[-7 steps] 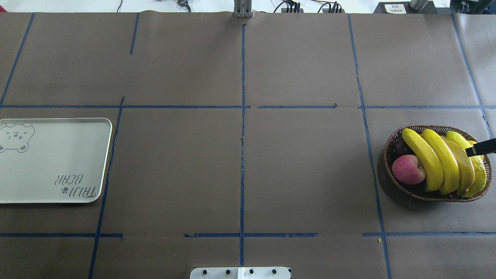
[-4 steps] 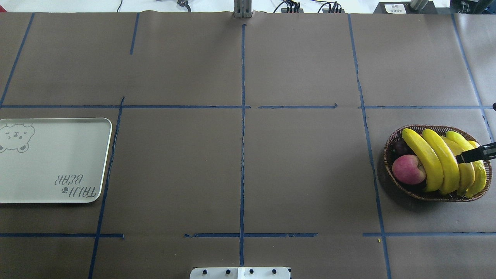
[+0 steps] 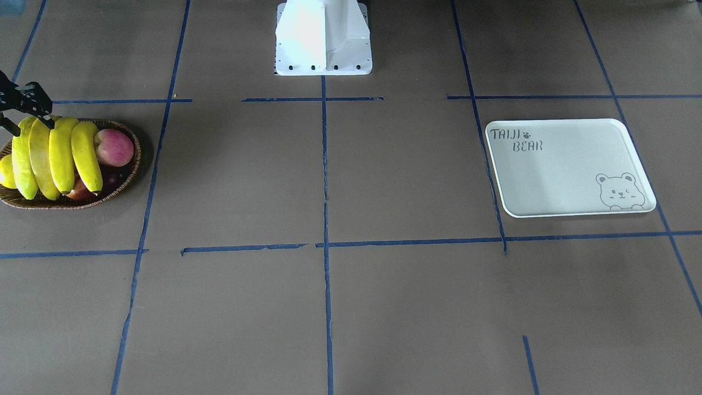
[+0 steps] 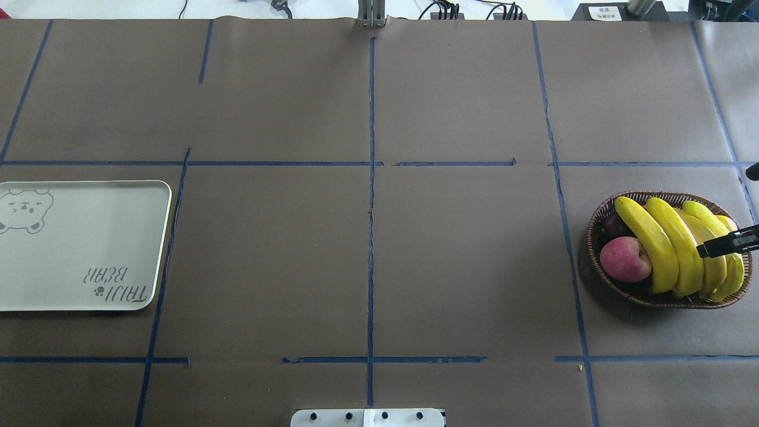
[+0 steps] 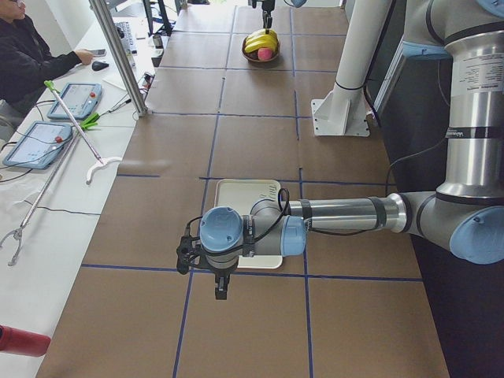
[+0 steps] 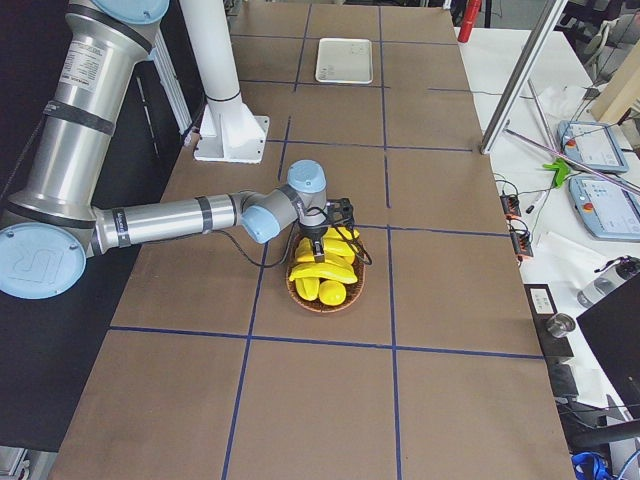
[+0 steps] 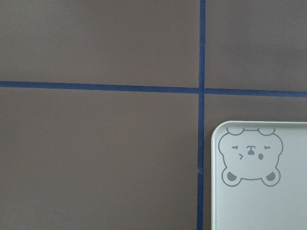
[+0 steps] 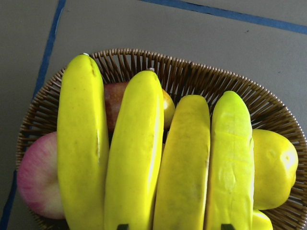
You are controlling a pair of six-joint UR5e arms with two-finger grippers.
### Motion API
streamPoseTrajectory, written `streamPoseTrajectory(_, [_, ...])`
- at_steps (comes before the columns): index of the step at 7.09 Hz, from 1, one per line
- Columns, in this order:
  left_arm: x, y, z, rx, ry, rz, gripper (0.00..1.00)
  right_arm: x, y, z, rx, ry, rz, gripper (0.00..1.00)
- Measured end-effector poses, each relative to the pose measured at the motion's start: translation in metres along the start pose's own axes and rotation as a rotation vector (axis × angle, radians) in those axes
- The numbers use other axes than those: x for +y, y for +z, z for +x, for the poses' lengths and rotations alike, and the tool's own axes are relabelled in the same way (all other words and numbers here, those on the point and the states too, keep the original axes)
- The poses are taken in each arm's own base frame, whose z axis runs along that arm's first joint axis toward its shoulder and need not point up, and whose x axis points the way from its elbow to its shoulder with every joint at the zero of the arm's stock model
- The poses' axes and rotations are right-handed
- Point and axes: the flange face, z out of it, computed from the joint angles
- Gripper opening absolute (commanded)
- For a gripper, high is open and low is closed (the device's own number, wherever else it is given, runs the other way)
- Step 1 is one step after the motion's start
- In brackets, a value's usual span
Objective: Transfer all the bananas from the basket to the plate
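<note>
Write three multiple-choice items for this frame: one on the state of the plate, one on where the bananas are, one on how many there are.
1. What is the state of the plate?
A. bare
B. piled with fruit
C. turned upside down

2. Where do the bananas lie?
A. on the plate
B. on the bare table
C. in the basket

3. How many bananas are there?
A. two
B. four
C. six

Answers:
1 A: in both the overhead and the front-facing views, only the plate's own print shows on it.
2 C: the bananas lie side by side across the basket, far from the plate.
3 B: the right wrist view shows four long yellow ones in a row.
</note>
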Motion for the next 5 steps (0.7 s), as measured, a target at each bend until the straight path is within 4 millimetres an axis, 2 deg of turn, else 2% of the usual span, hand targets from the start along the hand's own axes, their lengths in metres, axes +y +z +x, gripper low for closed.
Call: streamPoseTrajectory(5, [-0.0003, -0.0002, 0.0003, 0.0, 0.0, 0.001, 1.0, 0.0094, 0.0077, 0.0037, 0.025, -0.006, -0.021, 0.61])
